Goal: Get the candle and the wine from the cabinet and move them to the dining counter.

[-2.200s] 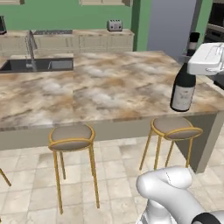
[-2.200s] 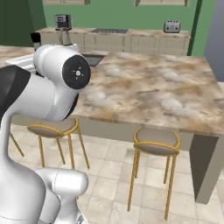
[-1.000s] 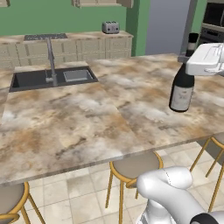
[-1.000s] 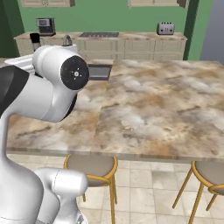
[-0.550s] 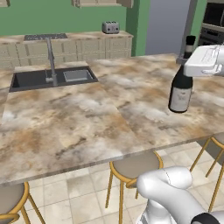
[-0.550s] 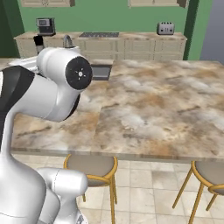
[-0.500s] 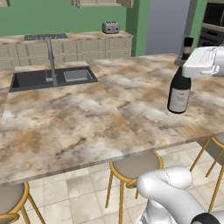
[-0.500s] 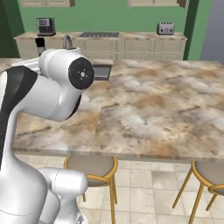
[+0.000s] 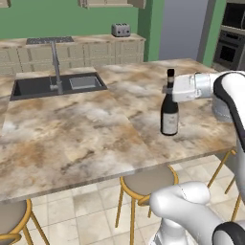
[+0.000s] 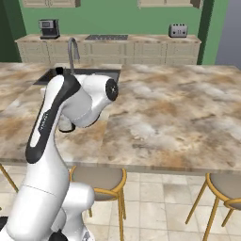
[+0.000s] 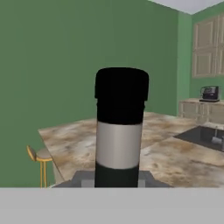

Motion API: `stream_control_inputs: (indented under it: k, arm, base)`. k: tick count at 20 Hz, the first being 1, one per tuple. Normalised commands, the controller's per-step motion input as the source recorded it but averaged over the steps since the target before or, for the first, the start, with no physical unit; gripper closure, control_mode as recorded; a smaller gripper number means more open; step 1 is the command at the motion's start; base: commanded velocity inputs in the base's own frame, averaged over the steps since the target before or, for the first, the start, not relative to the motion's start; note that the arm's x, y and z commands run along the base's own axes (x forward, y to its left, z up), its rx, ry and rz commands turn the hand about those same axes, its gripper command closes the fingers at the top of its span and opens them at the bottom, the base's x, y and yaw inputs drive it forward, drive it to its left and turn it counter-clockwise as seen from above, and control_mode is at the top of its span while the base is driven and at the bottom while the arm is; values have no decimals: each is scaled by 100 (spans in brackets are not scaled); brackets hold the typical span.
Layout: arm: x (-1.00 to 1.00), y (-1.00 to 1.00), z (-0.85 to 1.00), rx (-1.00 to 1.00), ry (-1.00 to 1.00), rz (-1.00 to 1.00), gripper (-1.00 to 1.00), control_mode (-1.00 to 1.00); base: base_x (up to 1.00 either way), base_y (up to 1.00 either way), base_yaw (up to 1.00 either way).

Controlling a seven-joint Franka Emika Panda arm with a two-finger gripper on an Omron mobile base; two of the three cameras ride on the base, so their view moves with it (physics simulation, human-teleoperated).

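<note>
Wine bottle (image 9: pixel 169 109) is upright over the dining counter (image 9: pixel 86 134), base in the air above the stone, held toward the counter's right end on the stool side, well right of the sink (image 9: pixel 53 85). Gripper (image 9: pixel 168 89) comes in sideways from the right and is clamped on the bottle's neck, just under the black cap. Hand view: neck and cap (image 11: pixel 121 94) sit dead centre between the fingers, close up, counter slab (image 11: pixel 170 155) behind. Right base view: the arm's white elbow covers the bottle and gripper; sink (image 10: pixel 77 75) and faucet (image 10: pixel 72 47) sit behind the arm. Faucet (image 9: pixel 55 64) is at the sink's front edge. Toaster (image 9: pixel 120 30) is on the far worktop beyond the sink. Stool (image 9: pixel 147 182) is tucked under the counter edge below the bottle.
</note>
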Motion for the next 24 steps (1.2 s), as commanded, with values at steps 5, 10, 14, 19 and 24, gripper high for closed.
stream_control_inputs:
  k: [5,10,14,19,24]
  arm:
    - [96,31,-94,-1,10,15,100,-100]
    - [66,10,-61,0,8,7,100,-100]
    - [49,0,-41,0,7,4,100,-100]
    - [45,0,-29,0,4,1,100,-100]
    - [55,11,-24,0,3,0,100,-100]
  base:
    - [0,0,0]
    - [0,0,0]
    - [0,0,0]
    - [0,0,0]
    - [0,0,0]
